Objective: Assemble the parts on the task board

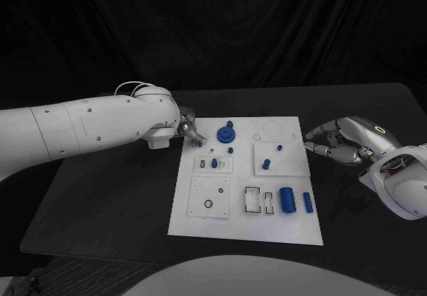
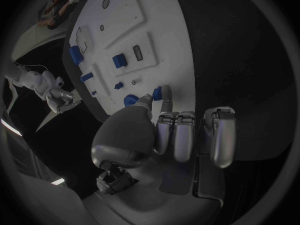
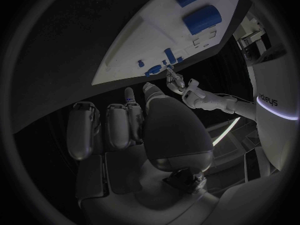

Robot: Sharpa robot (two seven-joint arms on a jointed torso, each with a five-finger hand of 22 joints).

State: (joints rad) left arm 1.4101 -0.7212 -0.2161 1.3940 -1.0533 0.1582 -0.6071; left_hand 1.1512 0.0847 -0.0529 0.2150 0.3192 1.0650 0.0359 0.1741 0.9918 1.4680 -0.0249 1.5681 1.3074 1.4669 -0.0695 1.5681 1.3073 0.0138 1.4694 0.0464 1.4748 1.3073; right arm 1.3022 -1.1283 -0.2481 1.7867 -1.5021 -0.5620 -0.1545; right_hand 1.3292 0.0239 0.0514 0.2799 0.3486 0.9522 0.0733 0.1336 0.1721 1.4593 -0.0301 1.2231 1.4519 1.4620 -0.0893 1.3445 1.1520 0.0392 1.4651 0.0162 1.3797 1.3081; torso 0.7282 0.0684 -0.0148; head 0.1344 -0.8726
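Left silver hand (image 1: 189, 131) pinches small blue part (image 2: 157, 92) at far left corner of white rectangular task board (image 1: 294, 228). Right silver hand (image 1: 342, 145) beside board's right edge, fingers curled, holding nothing.

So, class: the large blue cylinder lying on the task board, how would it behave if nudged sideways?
The large blue cylinder lies on its side, so it would probably roll. It looks rigid, likely plastic, and seems fairly light.

white task board (image 1: 245, 231), blue parts (image 1: 287, 200), black table (image 1: 107, 203)
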